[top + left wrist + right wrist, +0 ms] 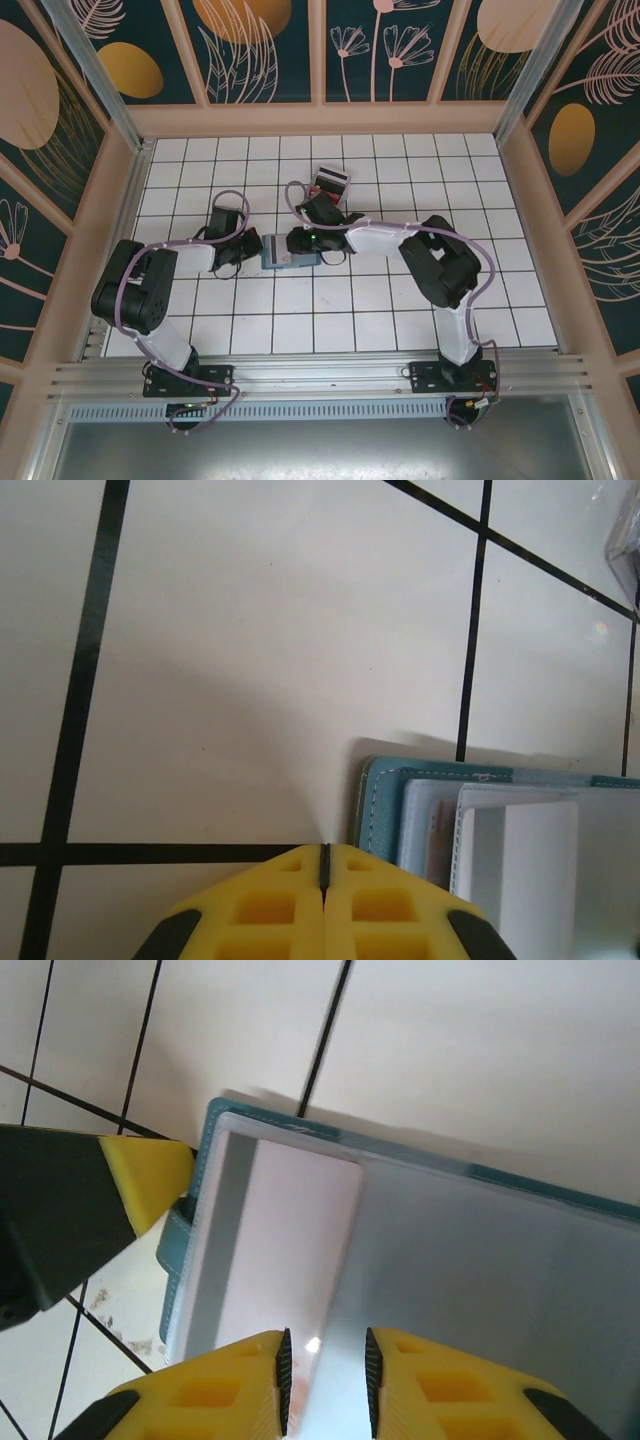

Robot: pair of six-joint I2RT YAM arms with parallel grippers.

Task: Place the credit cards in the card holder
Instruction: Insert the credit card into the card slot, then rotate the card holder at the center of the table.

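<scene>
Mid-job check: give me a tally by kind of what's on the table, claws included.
Card holder: 1
Clear tray: 1
Pale card in the open holder: 1
Cards in the tray: a stack, too small to count
Claws: 2 (left claw, right claw)
Total: 5 counted, plus the tray's cards

card holder [272, 255] hemmed in, front tiles [300, 330] free

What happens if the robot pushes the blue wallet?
It probably slides: the card holder lies flat on smooth, shiny tiles. Thin and stitched like soft leather, it would likely flop if lifted by one edge.
</scene>
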